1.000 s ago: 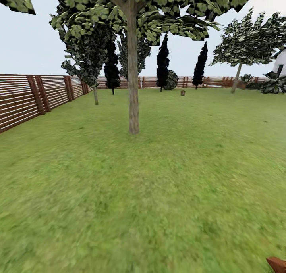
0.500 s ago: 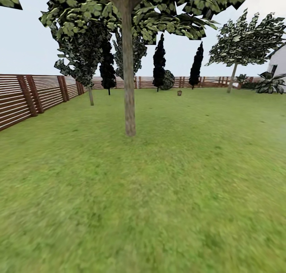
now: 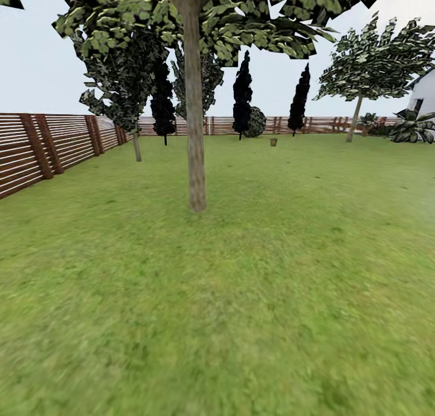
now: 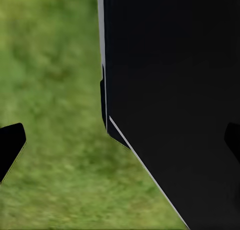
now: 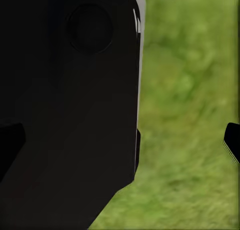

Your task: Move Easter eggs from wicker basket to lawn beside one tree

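Note:
The wicker basket (image 3: 273,142) is a tiny brown shape far off on the lawn (image 3: 241,271), near the back fence. The Easter eggs are out of view at this distance. The nearest tree (image 3: 196,162) stands ahead, slightly left of centre, with a straight grey-brown trunk and a leafy crown overhead. My left gripper (image 4: 121,142) hangs open over grass beside the robot's dark body, one fingertip (image 4: 10,146) at the picture's edge. My right gripper (image 5: 121,142) is open too, fingertip (image 5: 232,142) over grass, nothing held.
A brown slatted fence (image 3: 36,150) runs along the left side and across the back. Another leafy tree (image 3: 353,123) stands at far right, a smaller one (image 3: 136,144) by the fence. Dark cypresses (image 3: 241,101) line the back. A white house corner (image 3: 426,95) shows at right.
The whole head view has shifted: the camera turned a little and came slightly nearer the tree. A brown thing at the lower right corner has left the picture.

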